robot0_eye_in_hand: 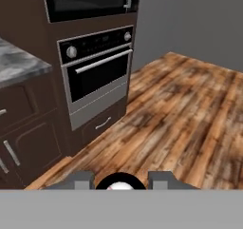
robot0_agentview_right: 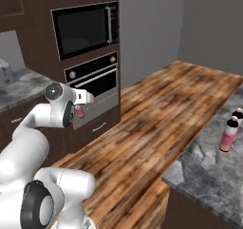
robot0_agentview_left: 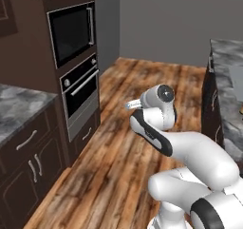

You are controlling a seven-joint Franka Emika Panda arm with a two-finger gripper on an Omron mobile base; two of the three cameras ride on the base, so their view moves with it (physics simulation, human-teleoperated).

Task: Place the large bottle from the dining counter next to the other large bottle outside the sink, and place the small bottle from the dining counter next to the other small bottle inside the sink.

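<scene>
My gripper is shut on a small pink bottle, held in the air over the wooden floor; I take it for the small bottle from the dining counter. In the hand view only its round dark cap shows between the fingertips. From the right base view the gripper sits in front of the oven stack. The sink counter lies to my right, and two pink dark-capped bottles stand on it; which one is the large bottle I cannot tell. Only the edge of the sink is in view.
A tall dark cabinet with a microwave and an oven stands ahead. Left of it runs a grey stone wall counter on dark cupboards, with a toaster on it. Open wooden floor stretches between the two counters.
</scene>
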